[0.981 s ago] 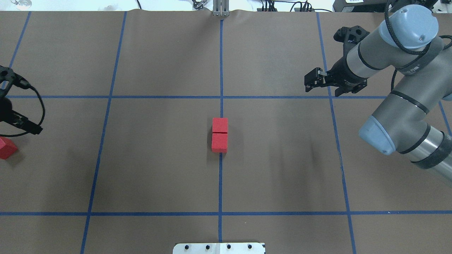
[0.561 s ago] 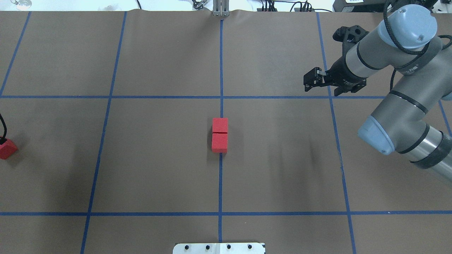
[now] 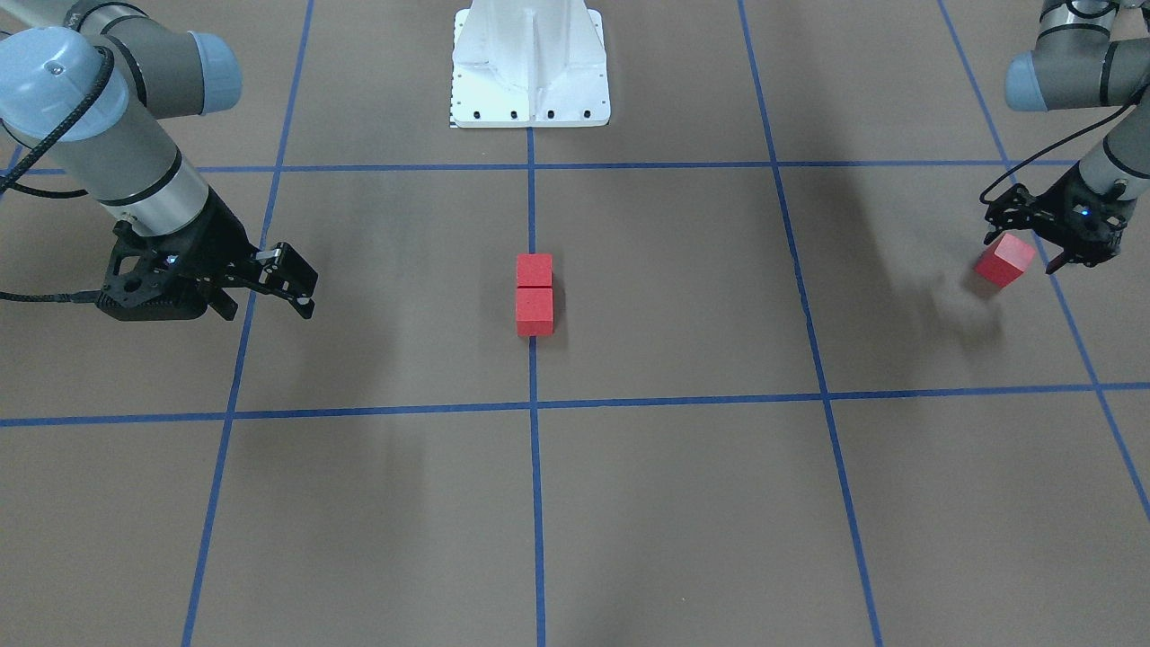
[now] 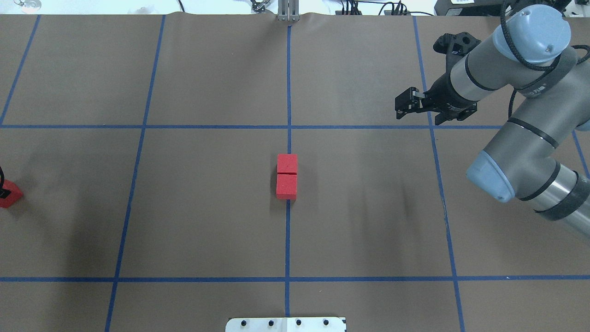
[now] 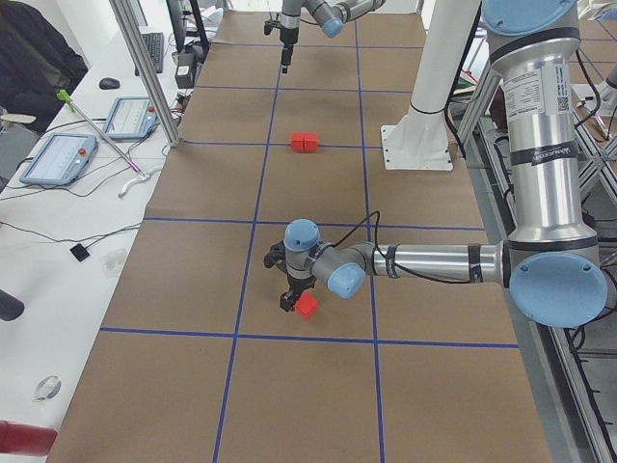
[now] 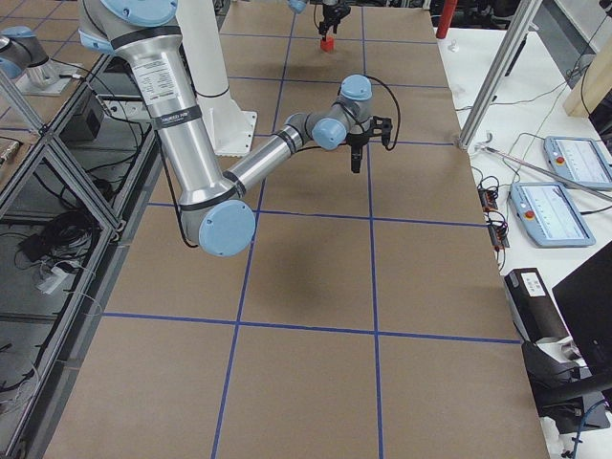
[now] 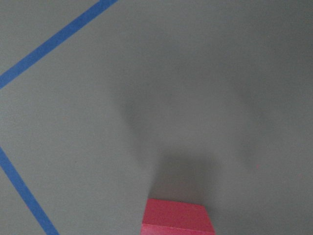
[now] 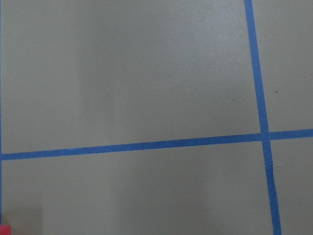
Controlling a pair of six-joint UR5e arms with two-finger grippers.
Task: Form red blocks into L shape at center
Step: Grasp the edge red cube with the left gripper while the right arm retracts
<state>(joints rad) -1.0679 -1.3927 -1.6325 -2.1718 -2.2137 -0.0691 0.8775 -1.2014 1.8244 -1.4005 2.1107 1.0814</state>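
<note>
Two red blocks [image 4: 287, 163] [image 4: 286, 186] sit touching in a short column on the centre grid line, also seen in the front view [image 3: 534, 270] [image 3: 535, 312]. The third red block [image 3: 1004, 260] lies far out on my left side, at the overhead view's left edge [image 4: 9, 194]. My left gripper [image 3: 1020, 252] is just above and beside this block and looks open. The block fills the bottom edge of the left wrist view [image 7: 178, 223]. My right gripper [image 4: 406, 106] hovers open and empty, far right of the centre blocks.
Brown table cover with blue tape grid lines [image 4: 288, 240]. The white robot base plate [image 4: 286, 324] is at the near edge. The right arm's elbow [image 4: 521, 166] hangs over the right side. Benches with tablets [image 5: 60, 157] flank the far side.
My left arm's wrist and cable slid out past the overhead view's left edge, and a black fingertip now overlaps the far-left block. My right gripper stayed where it was. No block moved.
</note>
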